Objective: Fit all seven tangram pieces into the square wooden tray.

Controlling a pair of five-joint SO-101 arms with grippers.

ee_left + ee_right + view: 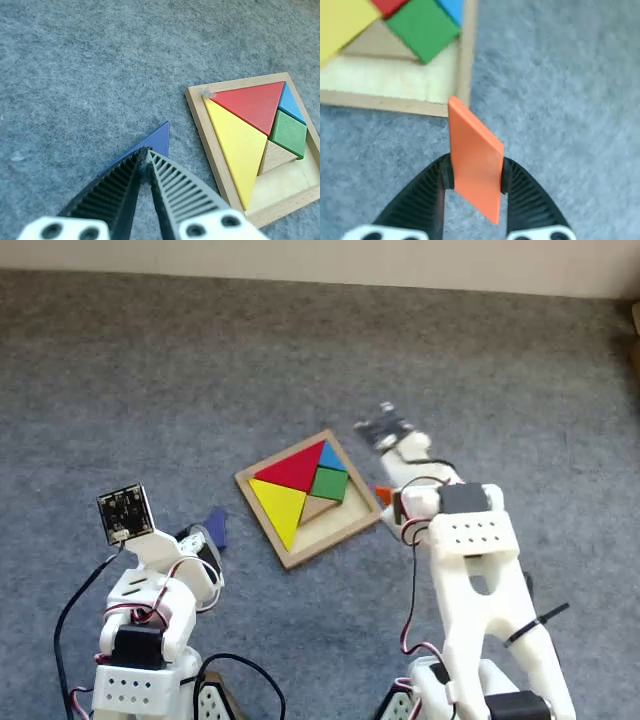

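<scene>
The square wooden tray (291,558) lies mid-table and holds a red triangle (293,470), a yellow triangle (281,508), a small blue triangle (333,456), a green square (330,483) and a bare wood triangle (318,508). Its right corner (280,187) is bare. A dark blue triangle (156,141) lies flat on the carpet left of the tray. My left gripper (145,152) is shut, its tips at that triangle's edge. My right gripper (476,172) is shut on an orange parallelogram (475,160), held on edge just outside the tray's wall (465,65).
Grey carpet covers the whole table. A wall edge runs along the far side. The right arm's body (480,570) stands close to the tray's right corner, and the left arm's base (140,640) sits at the near left.
</scene>
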